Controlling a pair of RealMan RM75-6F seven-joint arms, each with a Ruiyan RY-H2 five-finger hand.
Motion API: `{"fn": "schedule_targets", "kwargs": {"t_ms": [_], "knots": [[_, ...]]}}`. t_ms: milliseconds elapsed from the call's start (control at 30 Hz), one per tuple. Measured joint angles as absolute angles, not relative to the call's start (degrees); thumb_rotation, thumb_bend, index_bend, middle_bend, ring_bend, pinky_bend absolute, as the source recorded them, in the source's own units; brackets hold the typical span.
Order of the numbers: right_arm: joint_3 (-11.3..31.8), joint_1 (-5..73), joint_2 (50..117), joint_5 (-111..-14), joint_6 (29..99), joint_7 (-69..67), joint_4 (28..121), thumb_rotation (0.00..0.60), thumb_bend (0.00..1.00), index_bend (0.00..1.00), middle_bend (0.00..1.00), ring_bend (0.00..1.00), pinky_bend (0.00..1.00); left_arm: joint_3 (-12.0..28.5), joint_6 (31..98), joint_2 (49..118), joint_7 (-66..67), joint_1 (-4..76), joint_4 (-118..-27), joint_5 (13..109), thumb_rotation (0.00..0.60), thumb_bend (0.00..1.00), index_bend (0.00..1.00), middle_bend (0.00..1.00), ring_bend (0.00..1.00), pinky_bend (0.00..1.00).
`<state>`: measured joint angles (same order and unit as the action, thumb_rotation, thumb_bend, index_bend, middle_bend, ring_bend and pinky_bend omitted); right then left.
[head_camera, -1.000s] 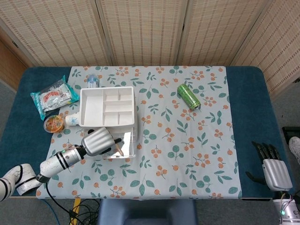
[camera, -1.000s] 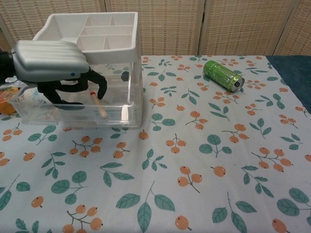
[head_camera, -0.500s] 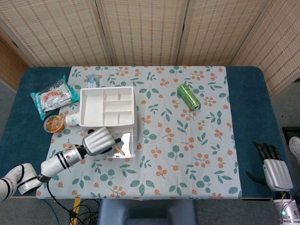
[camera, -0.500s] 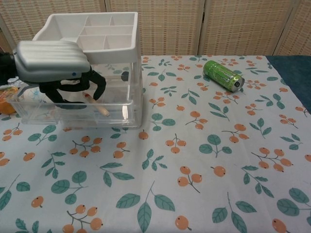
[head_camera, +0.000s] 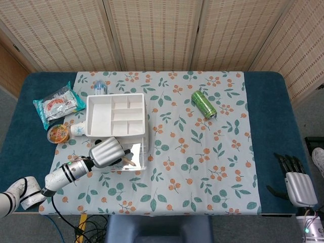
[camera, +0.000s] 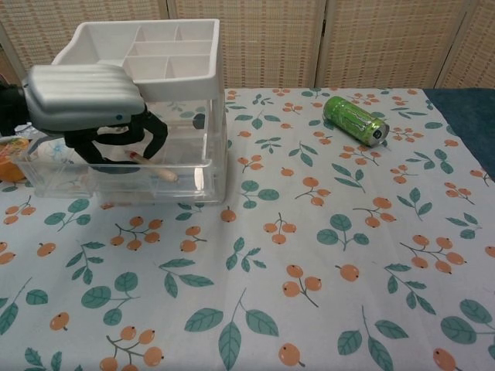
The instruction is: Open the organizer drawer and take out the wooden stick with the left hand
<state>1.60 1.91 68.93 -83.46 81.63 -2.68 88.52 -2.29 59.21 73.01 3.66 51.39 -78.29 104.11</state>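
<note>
The clear drawer (camera: 131, 174) of the white organizer (head_camera: 115, 115) already stands pulled out toward the near edge of the bench (head_camera: 263, 101), so the opening step looks done. The left hand (camera: 89, 108) hangs over the open drawer with its dark fingers (camera: 151, 135) curled down inside it, closing around the wooden stick (camera: 151, 166). The stick lies tilted in the drawer, its pale tip pointing toward four o'clock in the chest view. Whether the fingers truly pinch it or only touch it cannot be told; the stick seems to rest against the drawer floor. What remains, by my judgement, is securing the grip and lifting the stick clear. The right hand (head_camera: 298, 185) rests at the bench's five o'clock corner, fingers apart, holding nothing.
</note>
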Motion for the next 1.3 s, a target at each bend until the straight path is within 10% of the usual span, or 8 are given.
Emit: {"fn": "schedule_targets", "kwargs": {"t_ms": [1300], "knots": [[1.7, 2.4, 69.2, -84.1, 81.2, -3.0, 88.3, 0.6, 0.18, 0.06, 0.14, 0.11, 0.03, -0.5, 72.9, 67.5, 4.3, 43.9, -83.0, 103.3, 0.6, 0.36, 0.55, 0.88, 0.96, 1.0]]}}
